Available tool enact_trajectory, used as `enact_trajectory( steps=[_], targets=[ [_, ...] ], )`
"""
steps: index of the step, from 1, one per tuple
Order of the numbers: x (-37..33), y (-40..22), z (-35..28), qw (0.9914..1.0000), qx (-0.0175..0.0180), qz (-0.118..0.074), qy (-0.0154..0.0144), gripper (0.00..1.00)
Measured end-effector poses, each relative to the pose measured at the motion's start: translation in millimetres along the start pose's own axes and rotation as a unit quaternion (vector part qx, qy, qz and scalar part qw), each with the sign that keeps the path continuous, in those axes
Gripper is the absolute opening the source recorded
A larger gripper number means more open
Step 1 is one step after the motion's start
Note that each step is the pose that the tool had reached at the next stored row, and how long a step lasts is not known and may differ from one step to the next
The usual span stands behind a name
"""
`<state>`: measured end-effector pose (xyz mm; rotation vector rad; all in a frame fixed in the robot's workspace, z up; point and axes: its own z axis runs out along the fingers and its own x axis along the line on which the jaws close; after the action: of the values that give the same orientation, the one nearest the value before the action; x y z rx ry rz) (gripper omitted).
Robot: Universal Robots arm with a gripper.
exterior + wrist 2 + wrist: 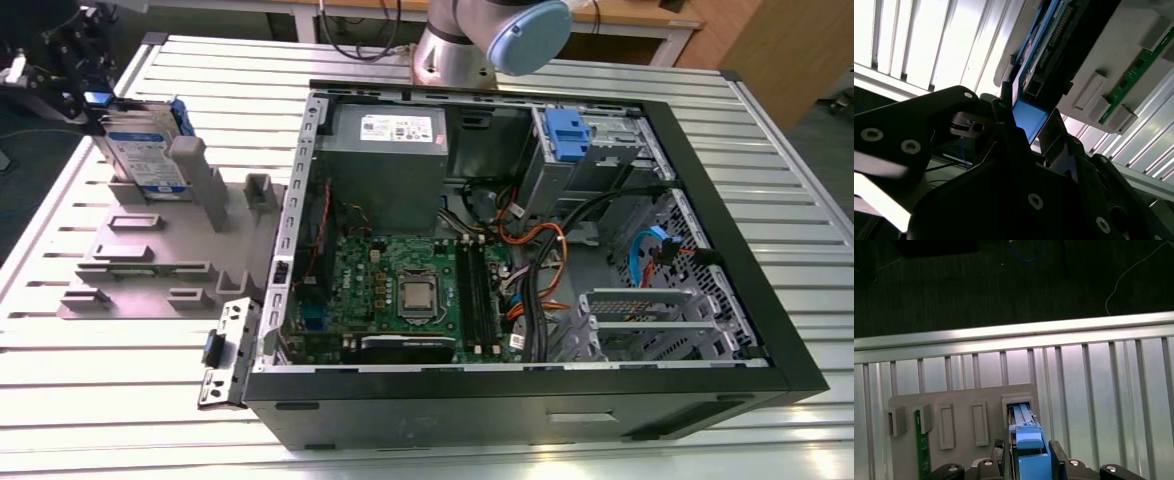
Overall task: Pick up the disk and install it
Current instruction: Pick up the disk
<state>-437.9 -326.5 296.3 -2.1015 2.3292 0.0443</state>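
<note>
Step in hand: pickup. The disk (140, 150) stands upright in the grey fixture (147, 265) near the surface's (120, 360) corner, on the exterior view's left. The pincer (1029, 462) straddles its blue end tab. It has not clamped yet. Any lift would need a firm clamp and a straight pull.

I'm watching the table (107, 400) through the exterior view from high up and well back, tilting down onto the open computer case (534, 395), with the grey fixture (147, 265) lying at nine o'clock of it. The first wrist view is looking steeply down over the gripper (1030, 452) onto that fixture from near. The second wrist view is sitting closest, skimming along the disk (1029, 117). All three are sharing fixture and disk.
</note>
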Motion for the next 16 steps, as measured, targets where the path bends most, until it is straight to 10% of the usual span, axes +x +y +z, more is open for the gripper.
enact_trajectory(
  steps=[16],
  targets=[
    [0.1, 0.5, 3.0, 1.0, 0.0001, -0.001, 0.0, 0.39]
  ],
)
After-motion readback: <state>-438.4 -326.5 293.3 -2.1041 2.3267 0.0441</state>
